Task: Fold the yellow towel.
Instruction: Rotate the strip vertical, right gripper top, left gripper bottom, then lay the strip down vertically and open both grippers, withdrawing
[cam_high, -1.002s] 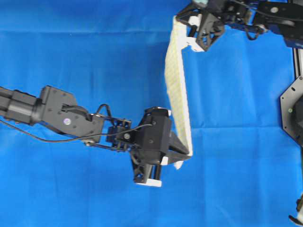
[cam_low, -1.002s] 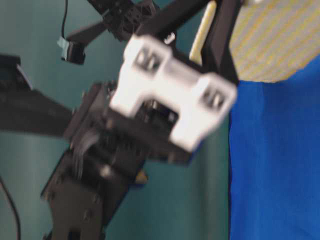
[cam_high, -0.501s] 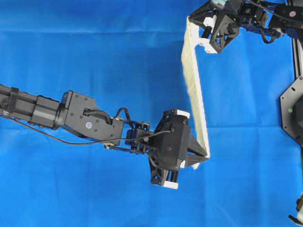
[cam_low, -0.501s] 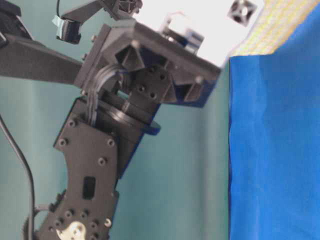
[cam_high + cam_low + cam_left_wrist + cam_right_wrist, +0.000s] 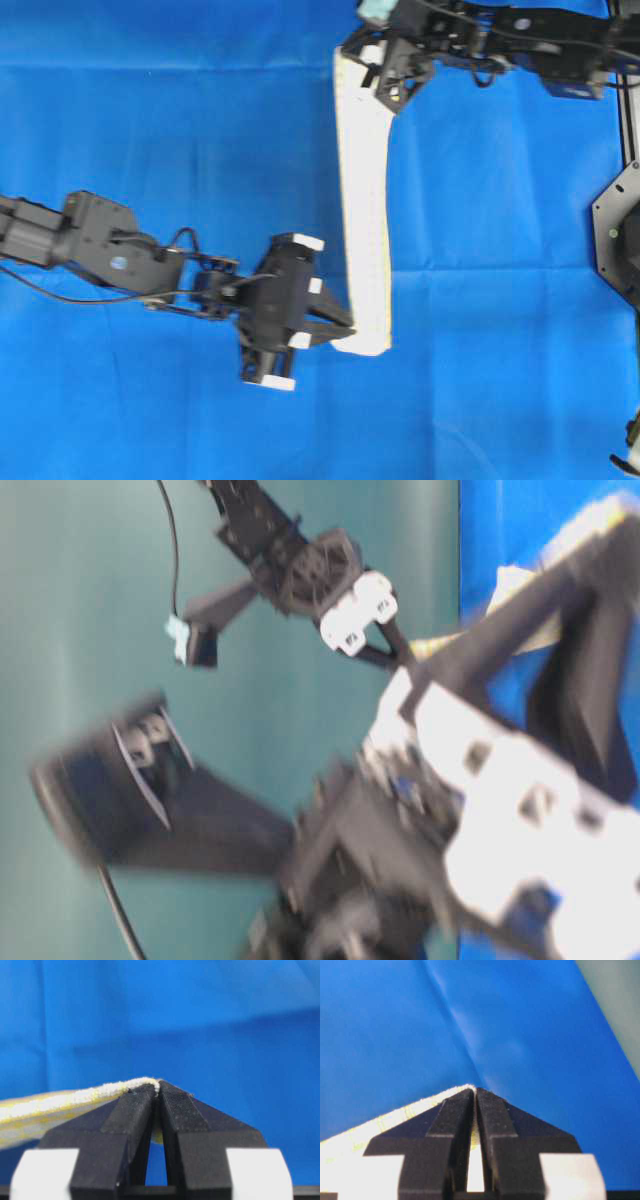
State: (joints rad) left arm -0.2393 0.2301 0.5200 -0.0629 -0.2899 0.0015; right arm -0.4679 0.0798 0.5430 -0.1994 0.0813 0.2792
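Two end effectors, left (image 5: pixel 335 328) and right (image 5: pixel 362 62), clamp the yellow towel (image 5: pixel 363 220); table-level view blurred.

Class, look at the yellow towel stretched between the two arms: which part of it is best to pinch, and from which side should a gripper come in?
Grip the yellow towel at its end corners, as both grippers do. The left gripper pinches the near corner from the left; the right gripper holds the far corner from the right. The thin cloth hangs as a narrow band, so corner grips probably keep it taut.
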